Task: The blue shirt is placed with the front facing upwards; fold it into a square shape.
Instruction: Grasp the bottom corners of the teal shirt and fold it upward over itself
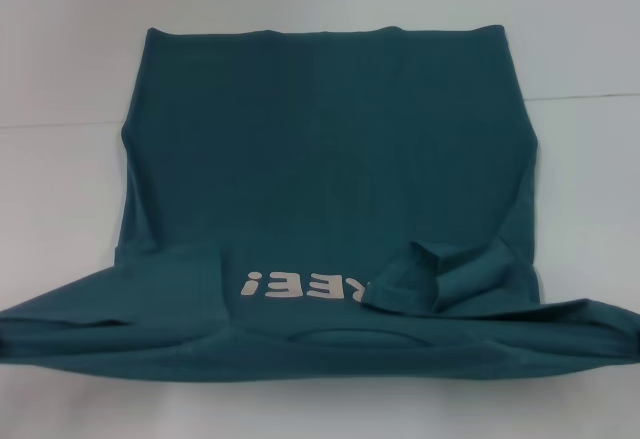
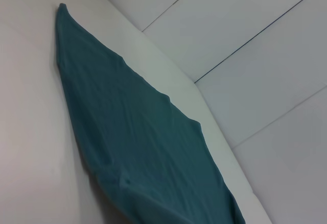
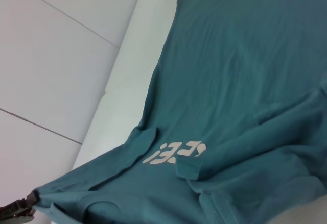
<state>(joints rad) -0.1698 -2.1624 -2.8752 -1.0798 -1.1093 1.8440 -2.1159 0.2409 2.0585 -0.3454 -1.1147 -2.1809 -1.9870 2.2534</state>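
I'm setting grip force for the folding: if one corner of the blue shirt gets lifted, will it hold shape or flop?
Probably flop: the blue shirt already shows wrinkles and a sleeve doubled over itself. It looks thin and light, so pushing would likely bunch it on the table rather than slide it whole.

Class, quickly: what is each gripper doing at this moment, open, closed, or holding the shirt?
Left gripper: partly in the right wrist view.
Right gripper: not in view; the blue shirt's near end is held up off the table between both grippers, one sleeve folded in.
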